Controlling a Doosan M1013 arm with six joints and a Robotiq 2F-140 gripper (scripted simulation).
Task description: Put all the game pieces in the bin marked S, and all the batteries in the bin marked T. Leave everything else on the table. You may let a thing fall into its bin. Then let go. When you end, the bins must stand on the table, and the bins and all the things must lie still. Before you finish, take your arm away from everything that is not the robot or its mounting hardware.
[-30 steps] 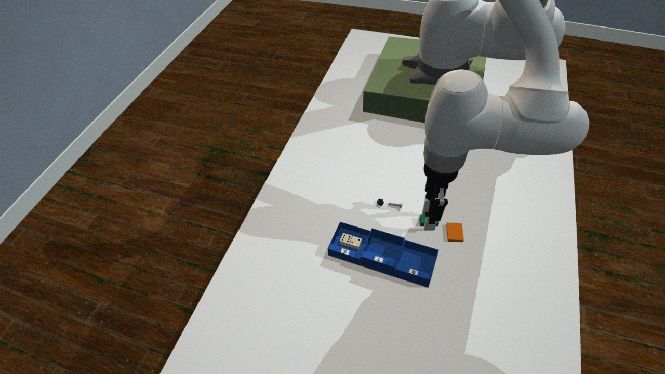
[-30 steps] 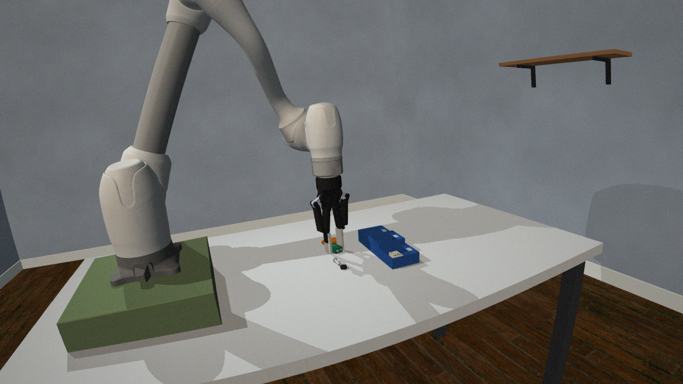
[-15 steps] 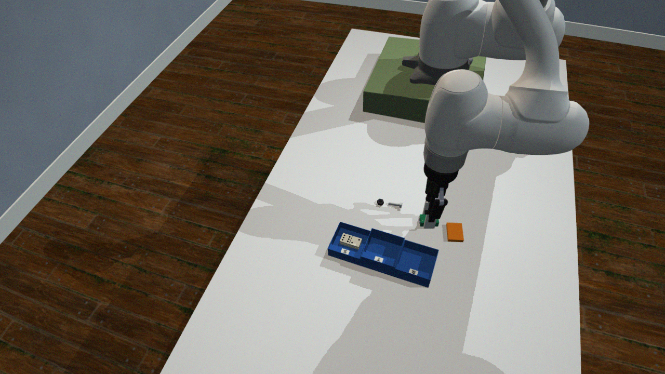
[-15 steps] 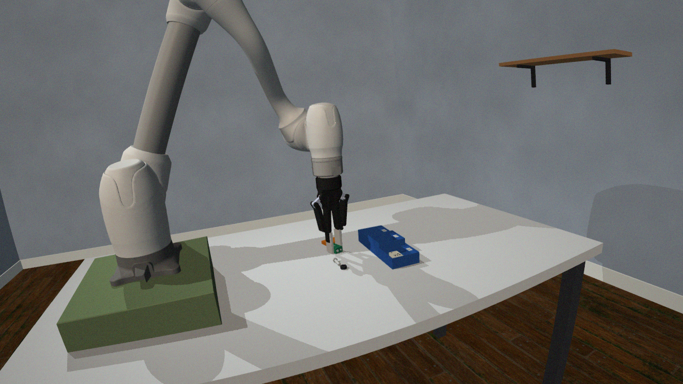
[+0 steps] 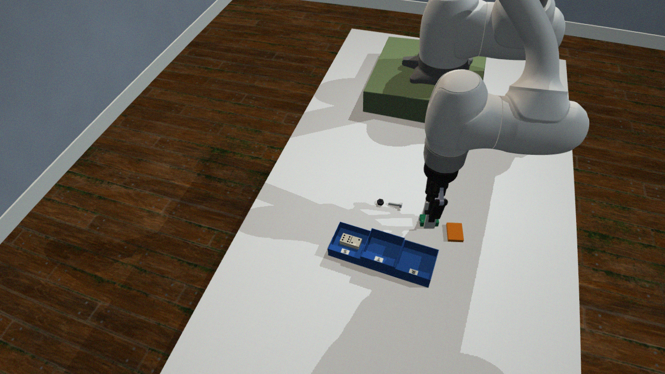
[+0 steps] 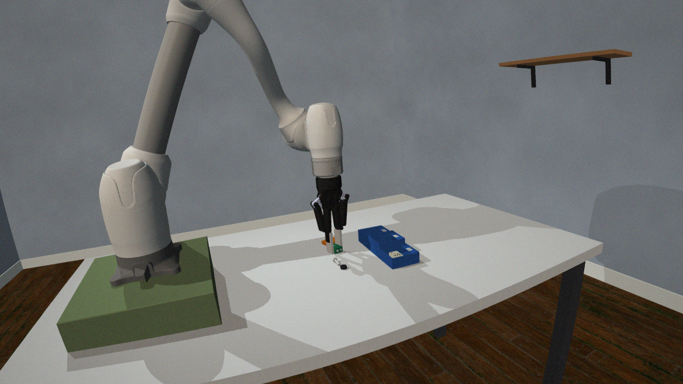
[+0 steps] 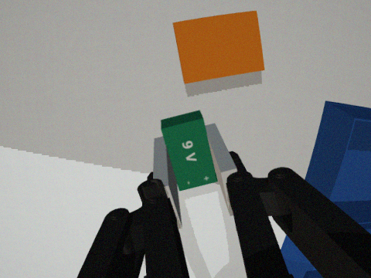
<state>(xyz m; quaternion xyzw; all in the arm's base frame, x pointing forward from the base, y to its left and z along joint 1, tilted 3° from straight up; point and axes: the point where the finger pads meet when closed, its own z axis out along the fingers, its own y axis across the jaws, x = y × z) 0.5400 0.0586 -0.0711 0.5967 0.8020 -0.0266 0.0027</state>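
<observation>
My gripper [image 7: 188, 148] is down at the table top and shut on a green 9 V battery [image 7: 188, 150], with a grey finger pad against each long side. The gripper also shows in the top view [image 5: 431, 219] and in the exterior view [image 6: 332, 244]. The battery [image 5: 424, 221] lies just behind the blue three-compartment bin [image 5: 383, 252]. A white domino [image 5: 350, 240] lies in the bin's left compartment, the one labelled S. The middle and right compartments look empty; their labels are too small to read.
An orange flat block [image 5: 454, 231] lies just right of the battery, also seen in the wrist view [image 7: 219, 46]. A small black knob [image 5: 380, 201] and a grey bolt [image 5: 395, 204] lie to the left. The green arm base [image 5: 409, 79] stands at the far end.
</observation>
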